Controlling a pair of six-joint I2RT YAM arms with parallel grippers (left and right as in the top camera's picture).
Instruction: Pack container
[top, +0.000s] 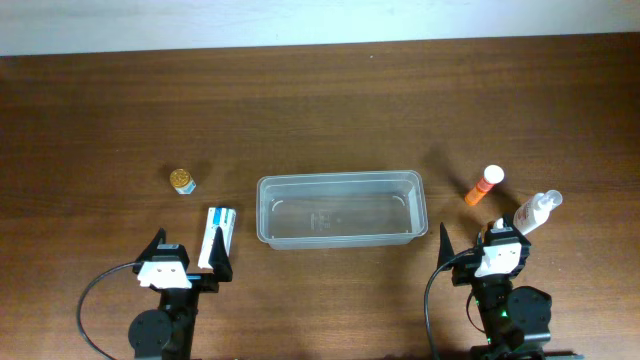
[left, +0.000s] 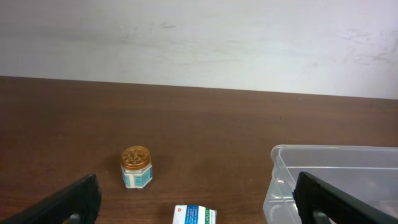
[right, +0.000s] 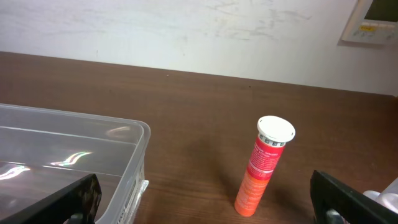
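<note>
The clear plastic container (top: 340, 208) sits empty at the table's middle; it also shows in the left wrist view (left: 329, 180) and the right wrist view (right: 68, 155). A small jar with a gold lid (top: 182, 181) (left: 135, 167) stands to its left. A white and blue box (top: 219, 233) (left: 194, 215) lies just ahead of my left gripper (top: 186, 262). An orange tube with a white cap (top: 482, 186) (right: 263, 164) stands to the container's right. A white bottle (top: 535, 211) stands beside my right gripper (top: 487, 250). Both grippers are open and empty near the front edge.
The dark wooden table (top: 320, 110) runs back to a white wall (left: 199, 37). A white wall panel (right: 373, 18) is at the upper right of the right wrist view.
</note>
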